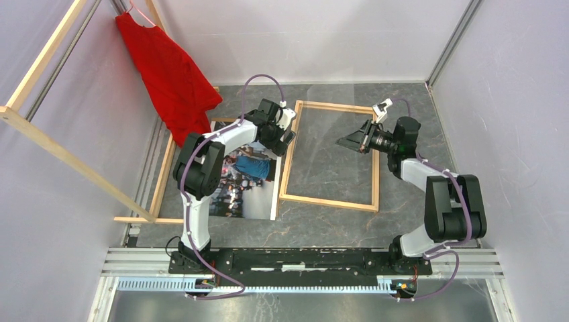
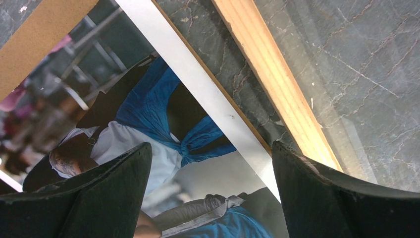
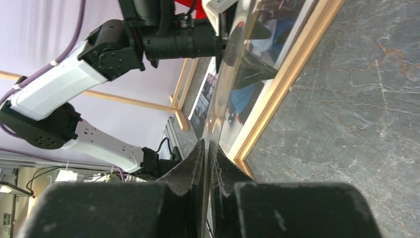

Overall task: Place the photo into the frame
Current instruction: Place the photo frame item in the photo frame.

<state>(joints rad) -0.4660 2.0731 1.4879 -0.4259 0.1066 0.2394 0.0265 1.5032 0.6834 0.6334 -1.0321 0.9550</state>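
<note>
Grey marbled tabletop [image 1: 402, 100] fills the floor of a pale-walled booth, and both arms reach over it. Left gripper [image 2: 210, 148] hangs with its black jaws spread wide, holding nothing, straddling the right margin of the large paper photo of people in blue and red clothes [image 2: 148, 114]. That photo lies face up on a stiff brown cardboard backing board [image 2: 39, 44], whose edge peeks out along the photo's white border. The photo is outside the thin light-wood rectangular frame [image 1: 329, 201], lying just beside its left rail with a strip of bare table between them. The frame itself lies flat on the table, to the right of the photo. Over the frame's right half, the right gripper [image 3: 209, 148] has its jaws pinched narrow on the edge of a thin clear pane [image 3: 214, 116], which is raised off the table and tilted. Farther out on the left, a red garment [image 1: 168, 74] hangs beside long wooden rack bars [image 1: 54, 144].
</note>
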